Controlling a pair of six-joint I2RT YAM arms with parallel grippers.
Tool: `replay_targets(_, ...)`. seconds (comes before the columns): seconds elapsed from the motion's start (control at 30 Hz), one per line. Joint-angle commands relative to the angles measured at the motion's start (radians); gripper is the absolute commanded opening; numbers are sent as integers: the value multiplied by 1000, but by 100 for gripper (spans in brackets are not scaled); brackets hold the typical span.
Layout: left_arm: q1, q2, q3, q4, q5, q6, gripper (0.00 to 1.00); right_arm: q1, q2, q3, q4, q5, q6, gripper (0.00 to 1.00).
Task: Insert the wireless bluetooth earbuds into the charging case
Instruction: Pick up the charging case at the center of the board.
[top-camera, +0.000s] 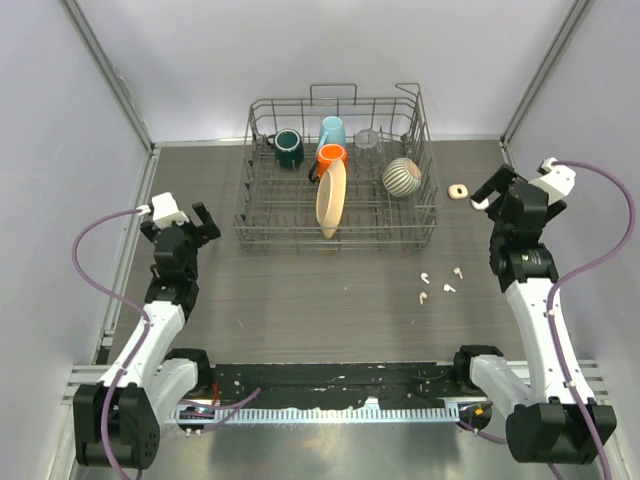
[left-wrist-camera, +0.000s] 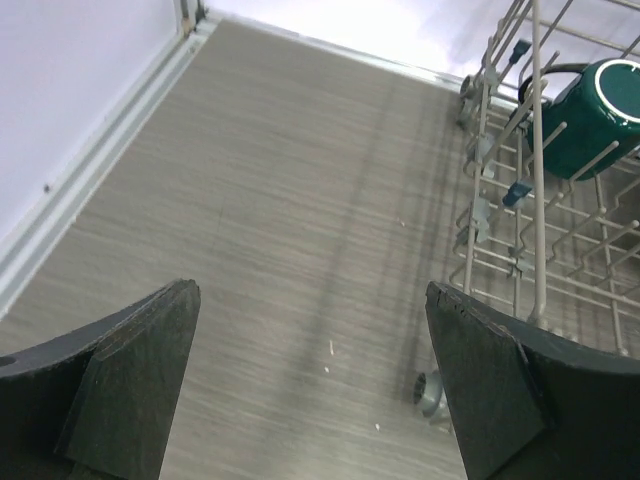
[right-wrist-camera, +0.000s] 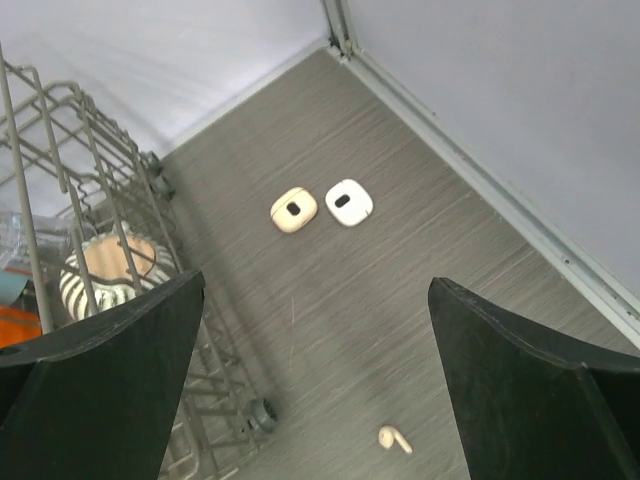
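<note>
Several tiny white earbuds lie loose on the table right of centre, among them one earbud (top-camera: 424, 276), a second (top-camera: 458, 271) and a third (top-camera: 449, 288). A beige charging case (top-camera: 457, 190) lies further back, beside the rack's right end. In the right wrist view the beige case (right-wrist-camera: 294, 209) sits next to a white case (right-wrist-camera: 349, 202), both lids shut, and one earbud (right-wrist-camera: 394, 438) lies nearer. My right gripper (top-camera: 510, 190) (right-wrist-camera: 318, 280) hovers open above that stretch of table, holding nothing. My left gripper (top-camera: 178, 222) (left-wrist-camera: 310, 290) is open over bare table at the left.
A wire dish rack (top-camera: 335, 180) stands at the back centre, holding a green mug (left-wrist-camera: 590, 120), a blue mug, an orange one, a glass, a striped mug (right-wrist-camera: 105, 270) and a pale plate on edge. Walls close in the left, right and rear edges.
</note>
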Motion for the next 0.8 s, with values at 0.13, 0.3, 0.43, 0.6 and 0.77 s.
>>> replay_targets(0.13, 2, -162, 156, -405, 178, -88, 100, -2, -49, 141, -61, -165, -106, 100)
replay_targets(0.3, 2, -253, 283, -606, 15, -303, 100, -2, -102, 127, -28, -197, -296, 100)
replay_targets(0.43, 4, -267, 332, -694, 119, -199, 100, -2, 13, 261, -218, -148, -426, 100)
replay_targets(0.6, 2, -279, 427, -877, 207, -170, 100, -90, 232, 567, -444, -247, -410, 100)
replay_targets(0.77, 2, -328, 434, -944, 240, -93, 100, -198, 389, 649, -516, -358, -286, 100)
